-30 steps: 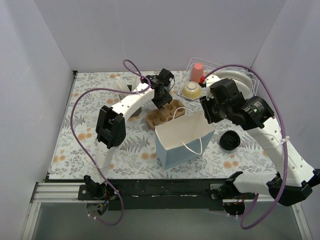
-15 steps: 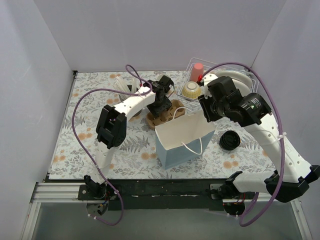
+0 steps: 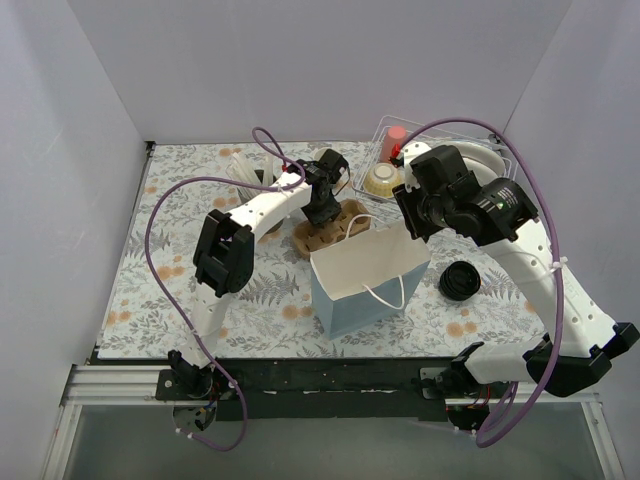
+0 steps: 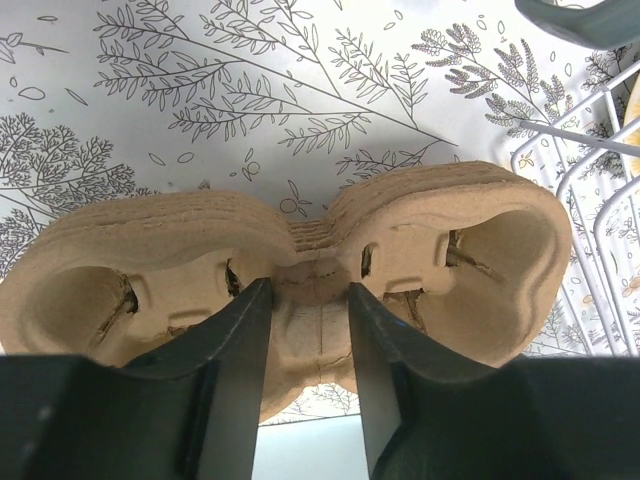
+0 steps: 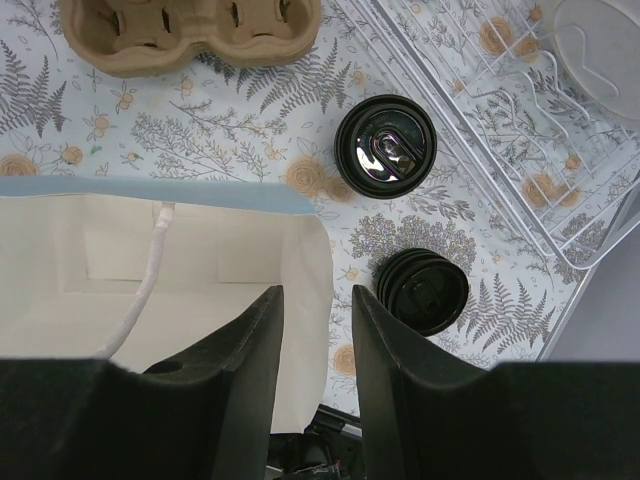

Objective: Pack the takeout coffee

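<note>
A black lidded takeout coffee cup (image 5: 385, 145) stands on the patterned table between the cardboard cup carrier (image 5: 190, 35) and the wire rack; the right arm hides it in the top view. The carrier (image 3: 330, 230) lies behind the open blue paper bag (image 3: 368, 280). My left gripper (image 4: 308, 292) (image 3: 322, 207) is shut on the carrier's (image 4: 470, 250) centre ridge, and both its cup wells are empty. My right gripper (image 5: 317, 293) (image 3: 412, 222) hangs open over the bag's (image 5: 150, 270) right rim, gripping nothing.
A black ribbed round piece (image 5: 424, 290) (image 3: 460, 282), either stacked lids or a cup, sits right of the bag. The wire rack (image 3: 500, 165) at the back right holds a yellow bowl (image 3: 383, 180) and a pink cup (image 3: 397, 140). A grey-green mug (image 4: 585, 15) is nearby.
My left gripper came down onto the carrier and closed on its centre ridge. My right arm shifted slightly back and left over the bag's rim.
</note>
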Motion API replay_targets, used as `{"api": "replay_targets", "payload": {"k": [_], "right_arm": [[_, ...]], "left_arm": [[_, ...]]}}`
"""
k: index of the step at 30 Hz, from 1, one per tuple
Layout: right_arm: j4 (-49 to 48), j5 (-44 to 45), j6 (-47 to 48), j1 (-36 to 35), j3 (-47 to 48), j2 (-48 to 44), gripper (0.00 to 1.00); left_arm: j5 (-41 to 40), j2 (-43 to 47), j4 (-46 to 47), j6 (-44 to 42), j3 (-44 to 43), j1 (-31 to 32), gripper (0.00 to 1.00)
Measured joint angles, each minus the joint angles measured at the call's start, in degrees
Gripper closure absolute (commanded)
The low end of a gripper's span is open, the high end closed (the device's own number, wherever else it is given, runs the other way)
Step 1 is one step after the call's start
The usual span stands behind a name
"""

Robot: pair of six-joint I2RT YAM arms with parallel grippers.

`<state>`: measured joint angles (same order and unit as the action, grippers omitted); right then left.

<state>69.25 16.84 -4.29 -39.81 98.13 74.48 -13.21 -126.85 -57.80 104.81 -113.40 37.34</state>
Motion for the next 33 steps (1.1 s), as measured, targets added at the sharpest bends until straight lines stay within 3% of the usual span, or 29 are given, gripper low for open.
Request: {"api": "replay_targets", "payload": {"k": [15, 24, 33], "right_arm": [[0.13, 0.0, 0.02, 0.0, 0.02, 0.04, 0.59], [0.98, -0.02, 0.02, 0.0, 1.86, 1.03, 0.59], [1.22, -0.07, 0.0, 0.0, 2.36, 1.6, 0.59]], "left_arm": [[-0.57, -0.02, 0.02, -1.11, -0.07, 0.02, 0.79], [-4.81, -0.22, -1.27, -5.31, -4.31, 0.31, 0.81], [-3.98, -0.13, -1.29, -6.93, -4.39, 0.33, 0.8]]}}
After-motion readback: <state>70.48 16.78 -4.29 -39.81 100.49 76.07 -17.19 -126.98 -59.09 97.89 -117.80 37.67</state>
